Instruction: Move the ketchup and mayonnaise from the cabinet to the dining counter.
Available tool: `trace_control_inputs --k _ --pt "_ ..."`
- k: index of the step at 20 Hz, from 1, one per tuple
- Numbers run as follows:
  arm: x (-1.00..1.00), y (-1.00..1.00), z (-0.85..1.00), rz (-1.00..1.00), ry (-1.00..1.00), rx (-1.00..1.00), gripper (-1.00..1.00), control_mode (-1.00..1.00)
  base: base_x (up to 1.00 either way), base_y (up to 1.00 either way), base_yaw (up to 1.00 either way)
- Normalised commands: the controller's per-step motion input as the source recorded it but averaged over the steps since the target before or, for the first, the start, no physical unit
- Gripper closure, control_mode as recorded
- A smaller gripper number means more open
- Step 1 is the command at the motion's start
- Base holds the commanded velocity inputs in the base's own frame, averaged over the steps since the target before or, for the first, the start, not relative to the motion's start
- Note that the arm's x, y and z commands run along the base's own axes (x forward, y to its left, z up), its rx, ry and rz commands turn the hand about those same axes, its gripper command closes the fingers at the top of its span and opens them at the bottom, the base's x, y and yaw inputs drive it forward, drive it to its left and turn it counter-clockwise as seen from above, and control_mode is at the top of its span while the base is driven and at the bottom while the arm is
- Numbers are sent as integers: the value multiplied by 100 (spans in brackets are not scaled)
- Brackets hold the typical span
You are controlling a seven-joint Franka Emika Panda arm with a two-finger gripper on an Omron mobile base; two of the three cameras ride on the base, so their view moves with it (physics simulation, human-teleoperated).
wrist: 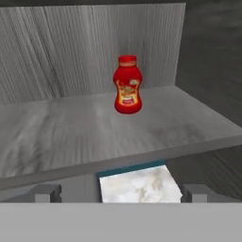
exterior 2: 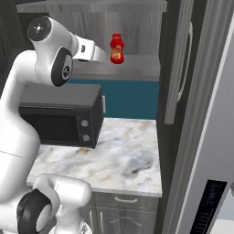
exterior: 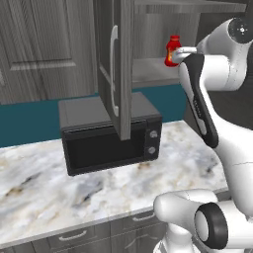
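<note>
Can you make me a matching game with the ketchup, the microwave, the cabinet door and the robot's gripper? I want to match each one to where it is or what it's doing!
Things:
1. ketchup
2. microwave
3. cabinet door
4. gripper

Places or states:
A. black box sitting on the marble counter
B. swung open, with a long silver handle
C. open, holding nothing, in front of the shelf
D. standing upright on the grey shelf

Right pairs: 1-D, 2-A, 3-B, 4-C
</note>
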Motion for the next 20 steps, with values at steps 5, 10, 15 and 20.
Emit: trace_control_inputs --k 5,10,15,20 --pt "33 0 -34 0 -16 -8 -100 -100 0 0 0" --pt "19 -1 -22 0 -17 -8 -100 -100 0 0 0" --pt "18 -5 2 -3 1 -3 -100 -100 0 0 0" --pt "23 0 13 -3 9 0 -100 -100 0 0 0"
